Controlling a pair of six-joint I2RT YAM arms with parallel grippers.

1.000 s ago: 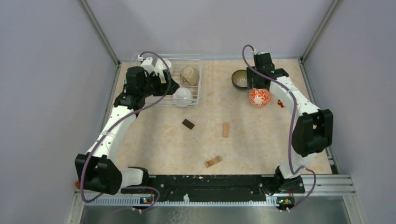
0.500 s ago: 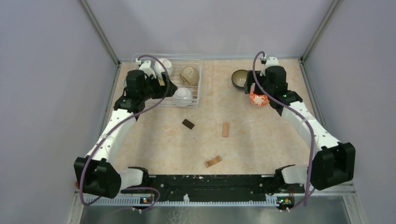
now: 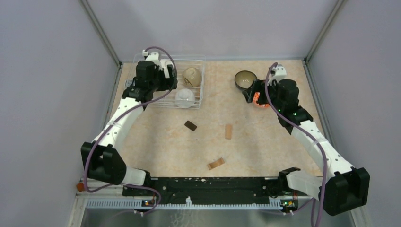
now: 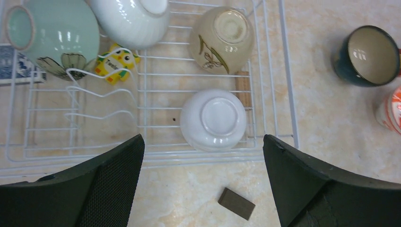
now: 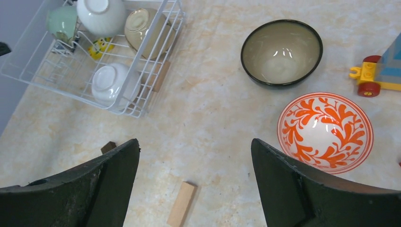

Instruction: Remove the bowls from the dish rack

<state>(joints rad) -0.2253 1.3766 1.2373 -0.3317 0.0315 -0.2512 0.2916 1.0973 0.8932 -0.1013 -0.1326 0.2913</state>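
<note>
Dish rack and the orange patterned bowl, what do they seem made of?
Dish rack: likely thin metal wire, white-coated; slim bent rods in an open grid. Orange patterned bowl: probably glazed ceramic; glossy white inside with painted orange leaves.

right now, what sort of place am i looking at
Probably a robot lab test cell, not a kitchen: plain grey walls box in a tabletop, two robot arms are bolted to a rail at its near edge, and the dish rack and bowls look like props.

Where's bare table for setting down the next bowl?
Bare tabletop between the dish rack and the dark bowl, and the wide middle around the wooden block. Crowded near the orange bowl and toy vehicle.
</note>
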